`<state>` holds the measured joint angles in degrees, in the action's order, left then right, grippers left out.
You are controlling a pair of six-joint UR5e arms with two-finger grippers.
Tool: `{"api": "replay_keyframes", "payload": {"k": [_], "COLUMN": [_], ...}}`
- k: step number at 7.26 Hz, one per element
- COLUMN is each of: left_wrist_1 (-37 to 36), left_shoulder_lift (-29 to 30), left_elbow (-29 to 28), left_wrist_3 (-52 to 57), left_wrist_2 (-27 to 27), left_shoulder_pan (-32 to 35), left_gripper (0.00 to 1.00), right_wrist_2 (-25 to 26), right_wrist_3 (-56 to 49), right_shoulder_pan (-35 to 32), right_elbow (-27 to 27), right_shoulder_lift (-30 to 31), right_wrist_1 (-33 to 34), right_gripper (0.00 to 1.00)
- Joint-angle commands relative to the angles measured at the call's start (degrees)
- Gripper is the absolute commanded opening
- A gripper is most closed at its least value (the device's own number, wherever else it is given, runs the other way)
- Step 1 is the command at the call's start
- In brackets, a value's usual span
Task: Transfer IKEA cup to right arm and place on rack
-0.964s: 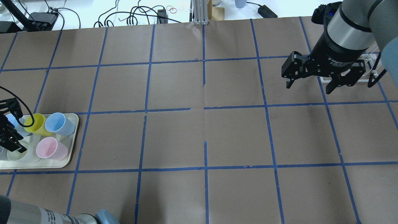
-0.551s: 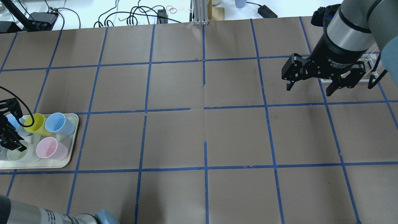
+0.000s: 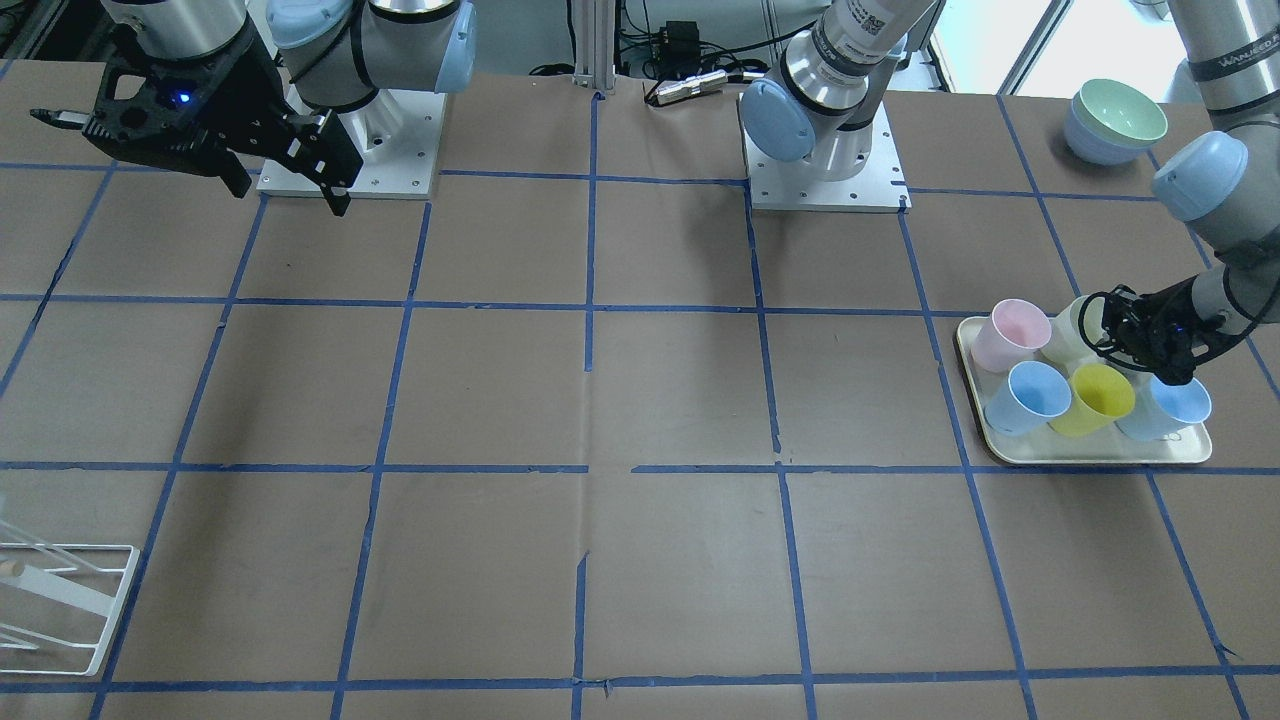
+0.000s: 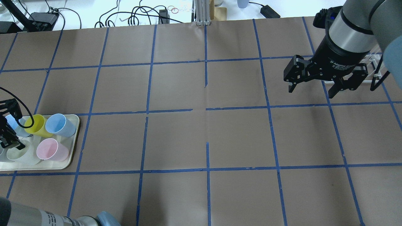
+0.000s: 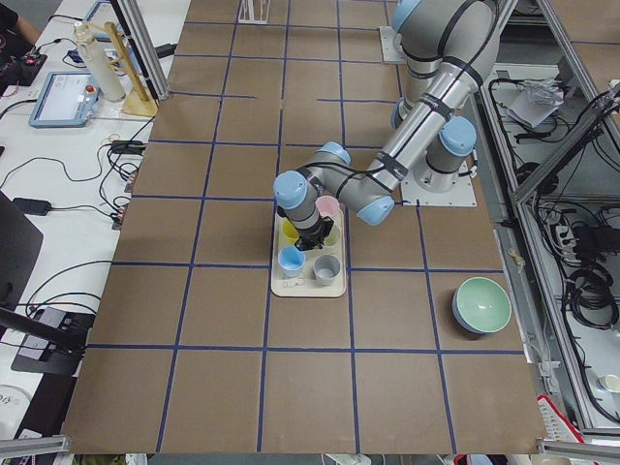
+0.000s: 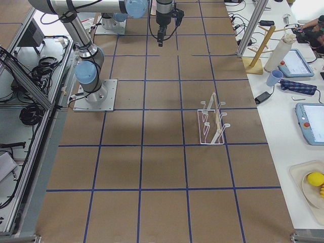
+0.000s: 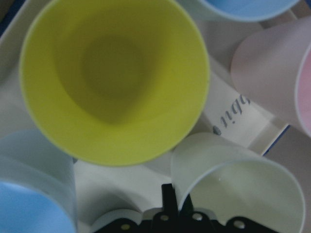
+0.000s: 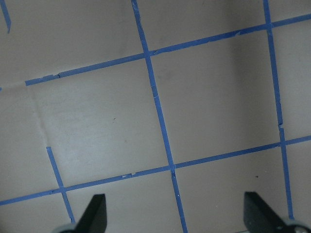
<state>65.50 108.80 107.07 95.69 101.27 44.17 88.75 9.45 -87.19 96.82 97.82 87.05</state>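
The IKEA cup (image 4: 19, 154), pale cream-white, stands at the tray's near left; it also shows in the front view (image 3: 1072, 325) and the left wrist view (image 7: 243, 189). My left gripper (image 4: 11, 141) sits on the cup's rim, its fingers (image 7: 168, 201) drawn together against the cup wall. My right gripper (image 4: 311, 89) hangs open and empty above the table at the far right; it also shows in the front view (image 3: 290, 200). The white wire rack (image 6: 212, 121) stands on the table just behind it, partly hidden in the overhead view (image 4: 373, 67).
The cream tray (image 4: 73, 141) also holds a yellow cup (image 4: 36, 124), two blue cups (image 4: 59, 125), a pink cup (image 4: 50, 149) and a grey cup (image 5: 326, 266). Stacked bowls (image 3: 1115, 120) sit beyond the tray. Cables lie past the table's far edge.
My left gripper has drawn in on the cream cup's rim. My right gripper has drifted slightly nearer, still open.
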Motion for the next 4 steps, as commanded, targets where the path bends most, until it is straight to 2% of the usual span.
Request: {"api": "replay_keyframes", "payload": {"k": [1, 4], "left_wrist_1": [0.6, 6.5], "left_shoulder_lift": [-0.7, -4.5], "left_elbow": [-0.2, -2.8], "left_wrist_3": [-0.3, -1.6], "left_wrist_2": [1.0, 0.0], "left_shoulder_pan": [0.0, 0.1], "left_gripper": [0.0, 0.0], "right_wrist_2": [-0.1, -0.2], "right_wrist_3": [0.0, -0.2], "right_shoulder_pan": [0.0, 0.1], "right_elbow": [0.0, 0.3], "right_shoulder_lift": [-0.1, 0.0], "right_wrist_1": [0.1, -0.7], "right_gripper": [1.0, 1.0]}}
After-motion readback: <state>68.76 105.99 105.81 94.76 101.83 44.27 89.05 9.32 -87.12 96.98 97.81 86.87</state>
